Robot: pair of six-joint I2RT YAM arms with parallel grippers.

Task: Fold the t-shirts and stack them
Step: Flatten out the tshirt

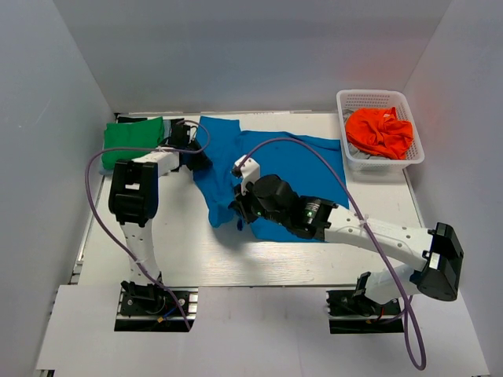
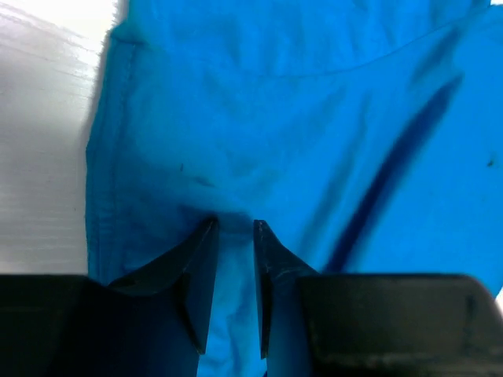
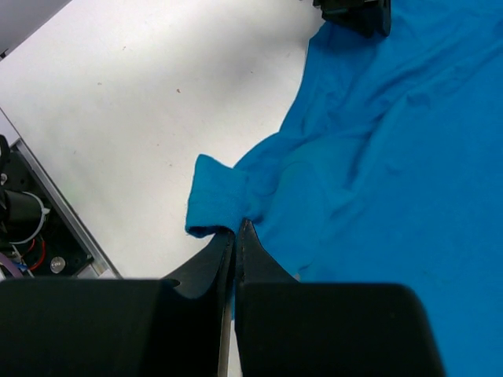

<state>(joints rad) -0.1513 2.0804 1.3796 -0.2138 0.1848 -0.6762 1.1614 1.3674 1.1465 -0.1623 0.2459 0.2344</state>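
Observation:
The bright blue t-shirt lies spread and creased across the middle of the table. My left gripper is down on its left edge. In the left wrist view its jaws stand a little apart, and blue cloth shows in the gap. At the shirt's near left corner my right gripper is shut on the blue t-shirt, its fingertips pinching the edge beside a rolled sleeve. A folded green t-shirt lies at the back left. An orange t-shirt is bunched in the basket.
The white mesh basket stands at the back right corner. White walls close in the table at the back and on both sides. The table's left rail and cables show in the right wrist view. A purple cable arches over the blue shirt.

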